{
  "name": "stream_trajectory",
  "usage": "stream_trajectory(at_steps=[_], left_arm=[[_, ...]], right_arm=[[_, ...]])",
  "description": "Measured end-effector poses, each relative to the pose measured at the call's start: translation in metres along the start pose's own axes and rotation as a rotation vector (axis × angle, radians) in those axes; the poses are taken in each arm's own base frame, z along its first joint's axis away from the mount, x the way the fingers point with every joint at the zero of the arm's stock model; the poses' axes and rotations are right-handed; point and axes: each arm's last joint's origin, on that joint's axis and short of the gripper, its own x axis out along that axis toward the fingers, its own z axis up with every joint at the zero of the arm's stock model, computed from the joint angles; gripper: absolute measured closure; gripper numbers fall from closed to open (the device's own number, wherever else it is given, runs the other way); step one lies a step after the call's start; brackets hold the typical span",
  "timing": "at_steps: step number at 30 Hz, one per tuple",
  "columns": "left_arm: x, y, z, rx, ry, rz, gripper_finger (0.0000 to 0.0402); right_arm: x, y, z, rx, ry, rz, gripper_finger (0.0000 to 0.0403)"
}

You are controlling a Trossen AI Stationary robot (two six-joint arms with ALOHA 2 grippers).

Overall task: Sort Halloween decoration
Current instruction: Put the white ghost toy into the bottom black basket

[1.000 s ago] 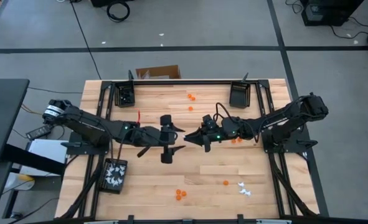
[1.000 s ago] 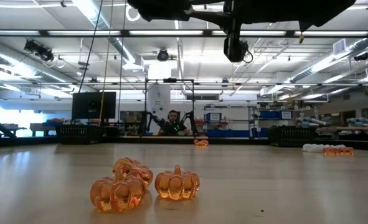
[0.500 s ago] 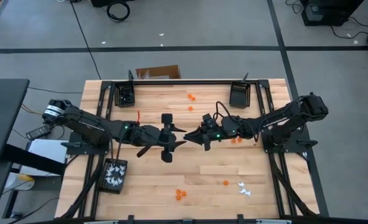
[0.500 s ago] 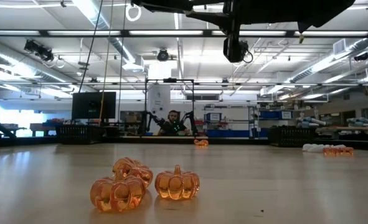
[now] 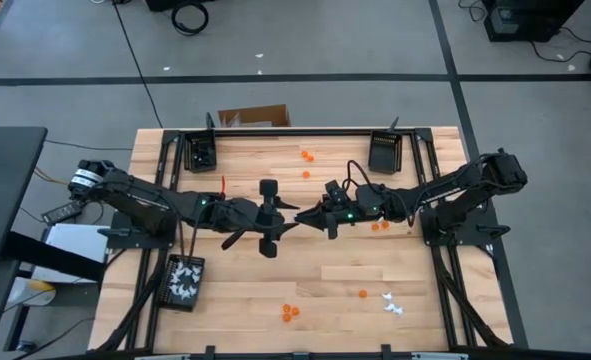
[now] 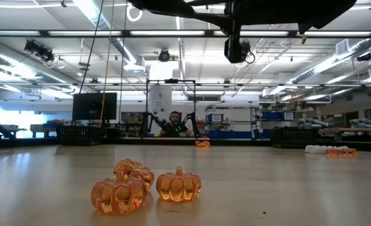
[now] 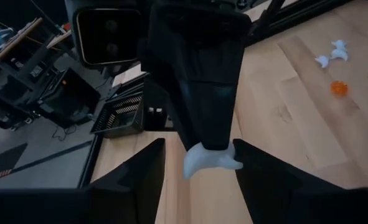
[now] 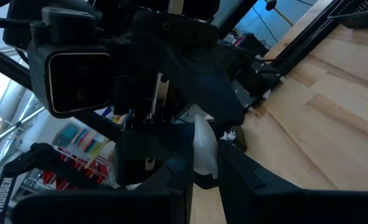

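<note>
From above, the two arms meet tip to tip over mid-table: the left gripper [image 5: 271,217] spread wide, the right gripper [image 5: 315,216] pointing straight at it. Whatever passes between them is too small to make out here. Loose orange pieces [image 5: 290,312] and white pieces [image 5: 392,303] lie near the front edge, well apart from both claws; a tray [image 5: 184,281] of white ones sits by the left arm.

At table height, only three orange pumpkins [image 6: 146,184] stand close; the arms are dark shapes cut off overhead.

The left wrist view shows it: a white trinket [image 7: 211,160] pinched at the right claw's tip, hanging between the left fingers [image 7: 137,180], which stand open either side, not touching.

The right wrist view shows the same white piece [image 8: 205,148] held narrow in its own jaws, the left claw crowding behind.
</note>
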Motion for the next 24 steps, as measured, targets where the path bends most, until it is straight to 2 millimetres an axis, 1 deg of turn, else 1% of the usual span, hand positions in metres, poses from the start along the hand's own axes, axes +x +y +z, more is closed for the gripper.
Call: stream_trajectory(at_steps=[9, 24], left_arm=[[0.0, 0.0002, 0.0006, 0.034, -0.006, 0.002, 0.0208], [0.0, 0.0002, 0.0006, 0.035, -0.006, 0.002, 0.0208]], right_arm=[[0.0, 0.0001, 0.0001, 0.001, -0.001, 0.001, 0.0341], [0.0, 0.0001, 0.0001, 0.005, -0.001, 0.001, 0.0341]])
